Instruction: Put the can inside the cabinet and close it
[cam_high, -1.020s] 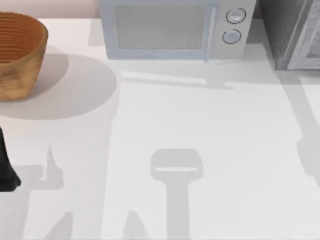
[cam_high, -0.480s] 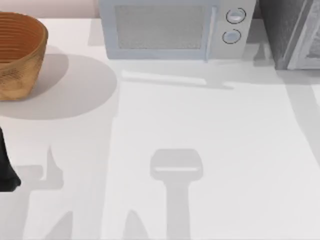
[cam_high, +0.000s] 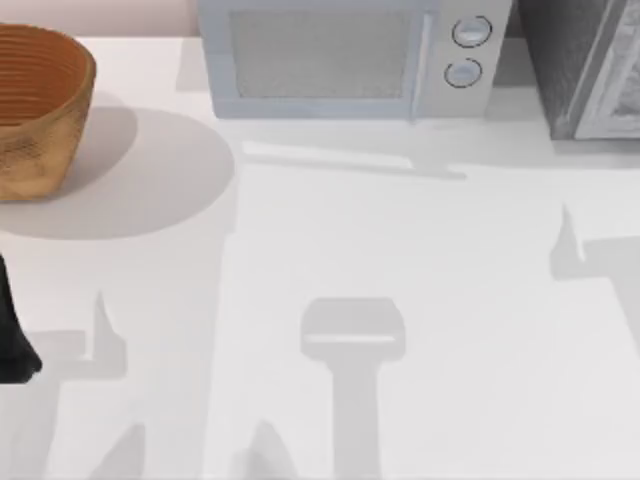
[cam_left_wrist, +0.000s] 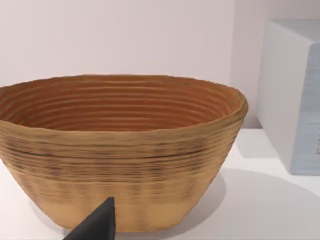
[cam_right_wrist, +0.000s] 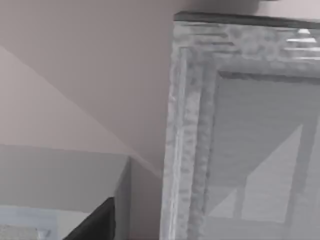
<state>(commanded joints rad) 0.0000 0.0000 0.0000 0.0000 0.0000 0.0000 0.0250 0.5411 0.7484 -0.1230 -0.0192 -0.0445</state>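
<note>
The left gripper (cam_left_wrist: 95, 225) shows only a dark fingertip near the woven basket (cam_left_wrist: 120, 150), whose visible interior holds nothing; whether either gripper is apart or together cannot be told. The cabinet (cam_high: 590, 70) stands at the counter's (cam_high: 400, 260) back right, beside the microwave (cam_high: 350, 60). The right arm's shadow has shifted since earlier.

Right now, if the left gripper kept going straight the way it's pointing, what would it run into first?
Most likely the woven basket. In the left wrist view a dark fingertip of the left gripper points at its near wall, with nothing between them. How far off it is, I can't tell.
</note>
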